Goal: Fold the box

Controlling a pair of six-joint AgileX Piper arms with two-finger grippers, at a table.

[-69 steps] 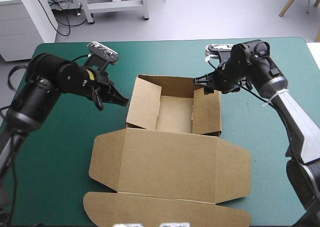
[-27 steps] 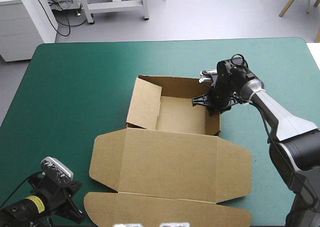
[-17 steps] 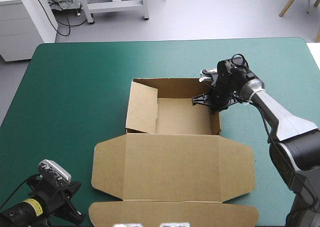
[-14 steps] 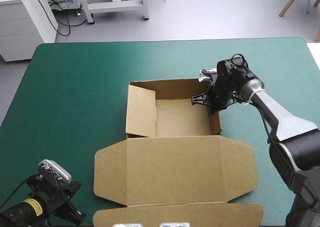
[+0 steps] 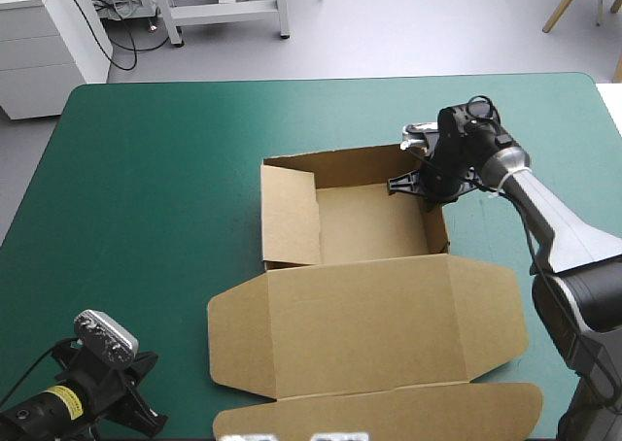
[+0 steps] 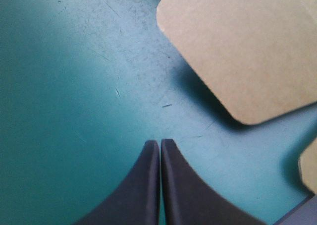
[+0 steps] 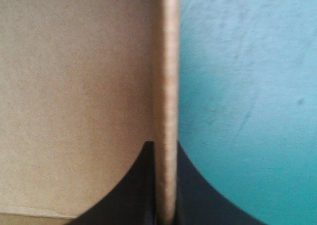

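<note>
The box [image 5: 369, 315] is smooth brown board: an open tray, its round-cornered lid lying flat toward the near edge, mid-table on the teal-green cover [image 5: 146, 169]. My right pincer [image 7: 165, 143] pinches the tray's right wall. My left pincer [image 6: 160, 141] hangs clenched and empty near a lid corner.

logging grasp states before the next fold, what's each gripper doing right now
Left gripper: shut, empty, over the cover.
Right gripper: shut on the box wall.
</note>
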